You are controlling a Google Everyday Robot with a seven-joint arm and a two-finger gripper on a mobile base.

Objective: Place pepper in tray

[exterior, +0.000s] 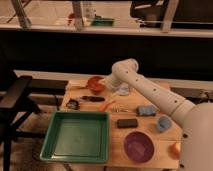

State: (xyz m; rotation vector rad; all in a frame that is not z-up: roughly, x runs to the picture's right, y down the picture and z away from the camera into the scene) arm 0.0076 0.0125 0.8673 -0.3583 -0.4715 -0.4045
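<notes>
**Operator:** Where's the pepper relative to the fingers?

**Spotter:** You'll find the pepper lying near the middle of the tabletop. It is just on the near-edge side of the gripper and apart from the fingers.

**Operator:** And the fingers themselves?

**Spotter:** Spread wide, released, grasping nothing, hanging beside the red bowl. Your tray sits at the near left corner, and the pepper lies outside it, just beyond its far right corner.
</notes>
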